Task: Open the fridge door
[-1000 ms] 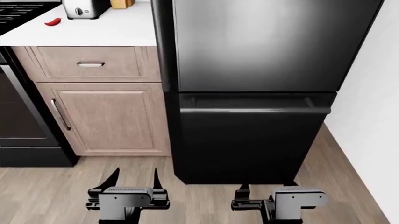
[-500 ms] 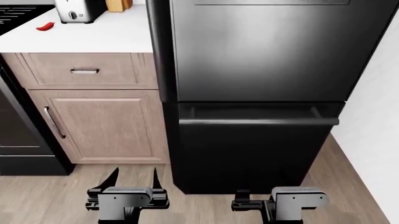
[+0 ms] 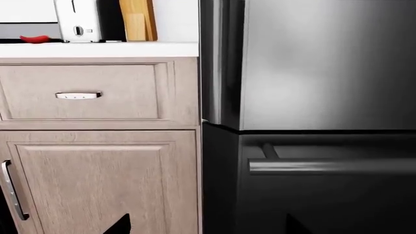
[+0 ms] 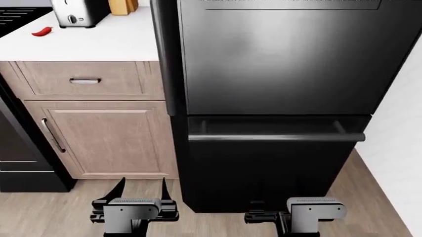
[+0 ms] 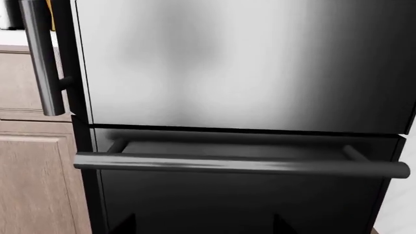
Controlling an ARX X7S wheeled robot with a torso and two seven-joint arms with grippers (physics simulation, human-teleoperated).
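The fridge door [image 4: 277,59] is the glossy dark upper panel straight ahead, and it is closed. Its long vertical bar handle [image 4: 165,54] runs along its left edge. In the right wrist view the fridge door [image 5: 240,63] fills the upper half of the frame, with the handle [image 5: 42,58] beside it. The left wrist view shows the fridge door [image 3: 325,63] above the drawer front. My left gripper [image 4: 140,190] hangs low in front of the cabinet, open and empty. My right gripper [image 4: 257,210] sits low before the fridge's base, open and empty. Only dark fingertips [image 3: 120,224] [image 5: 126,224] show in the wrist views.
Below the door is a black drawer front with a horizontal bar handle [image 4: 277,137]. To the left are a wood cabinet door [image 4: 112,138], a drawer [image 4: 86,79], and a white counter with a toaster [image 4: 72,12] and a red pepper [image 4: 41,31]. A stove [image 4: 13,148] lies far left, a white wall [image 4: 402,123] right.
The head view has shifted: fridge, counter and cabinets sit lower in the picture and look slightly nearer. Both grippers hold the same place in view, still open.
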